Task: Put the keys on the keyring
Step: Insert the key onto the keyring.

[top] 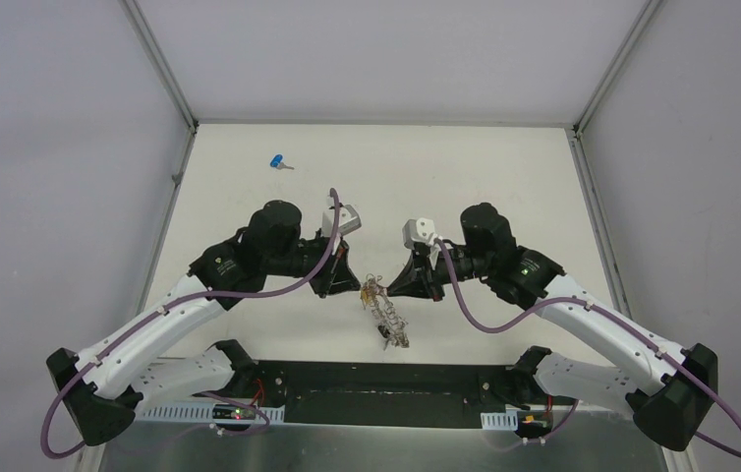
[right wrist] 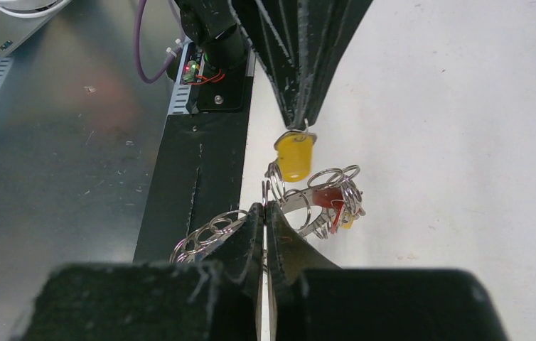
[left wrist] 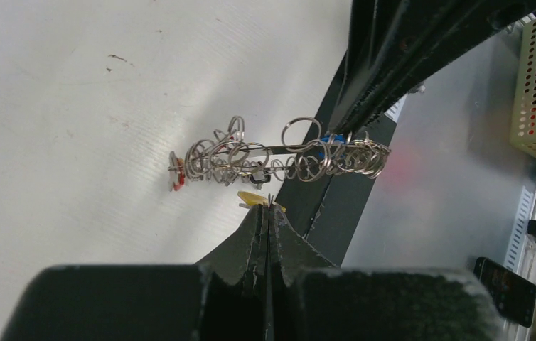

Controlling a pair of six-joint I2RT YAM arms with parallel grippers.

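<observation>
Two robot arms meet at the middle of a white table [top: 465, 177]. The left gripper [left wrist: 267, 209] is clenched on a thin metal ring, and a yellow key [right wrist: 295, 158] hangs beside it. The right gripper [right wrist: 265, 207] is clamped on the keyring [left wrist: 272, 149], a long bunch of small silver rings and keys. The bunch's long axis runs from between the two grippers back toward the near edge. The yellow key sits just beside the keyring's far end, close to the right gripper's hold, and it looks not yet threaded on. The next move likely depends on lining the key's hole up with that end. A blue key [top: 278, 161] lies well apart at the far left, nearer the left arm.
</observation>
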